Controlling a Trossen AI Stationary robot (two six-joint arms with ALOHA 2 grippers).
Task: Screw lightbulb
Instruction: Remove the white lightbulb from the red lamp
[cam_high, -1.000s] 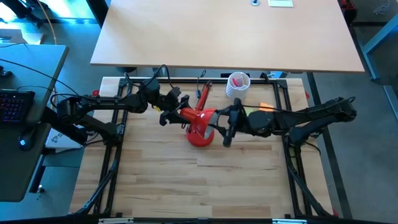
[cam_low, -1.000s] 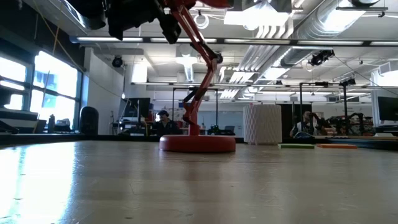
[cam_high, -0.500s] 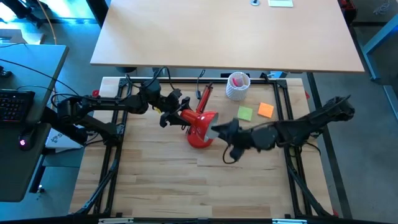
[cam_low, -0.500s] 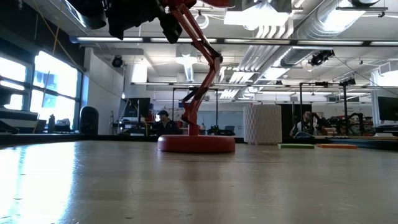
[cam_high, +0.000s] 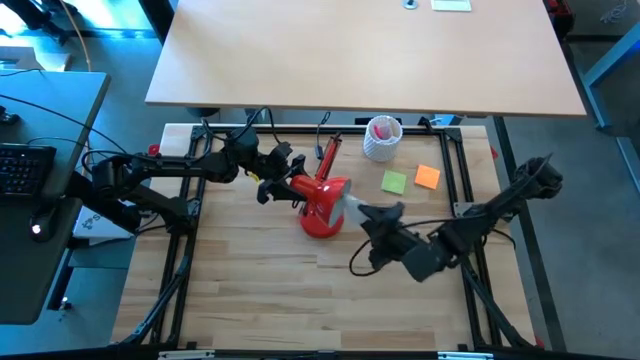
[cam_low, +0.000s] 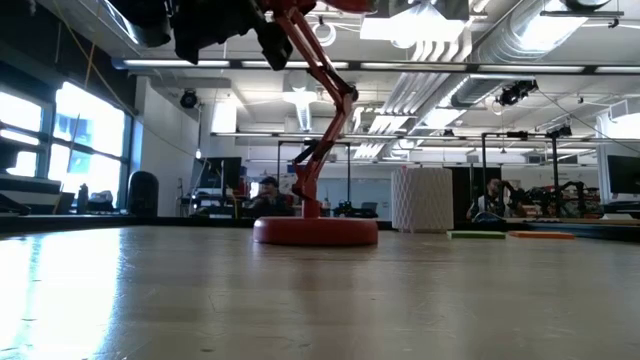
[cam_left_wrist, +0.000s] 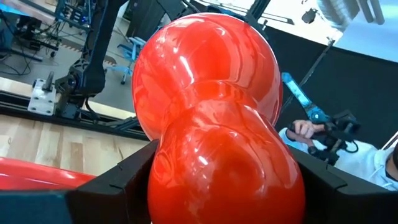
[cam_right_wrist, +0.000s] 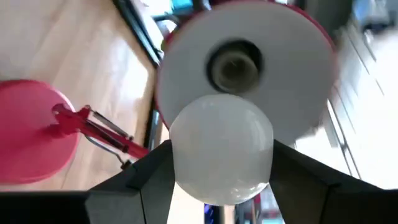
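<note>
The red desk lamp stands on its round base, its jointed arm rising to the shade. My left gripper is shut on the shade's red back. My right gripper is shut on the small white lightbulb, just off the shade's open side. In the right wrist view the bulb sits in front of the shade's white inside and its dark socket. The bulb's screw base is hidden behind its glass. My left gripper pinches the rear bulge of the shade between its two fingers, coming level from the table's left. The shade is held up above the table on the lamp's arm, its opening turned toward the table's right. My right gripper pinches the bulb's round glass between its two fingers. The fingers slant from the near right toward the shade. The bulb is lifted clear of the table and points at the shade's opening; whether it touches the socket I cannot tell.
A white perforated cup stands at the far side, right of the lamp's arm. A green note and an orange note lie on the table right of the lamp. People sit in the room beyond.
My right arm has swung its wrist toward the table's near edge and turned, so its gripper now points from the near right at the shade's opening instead of coming level from the right. My left gripper and the lamp have stayed where they were.
</note>
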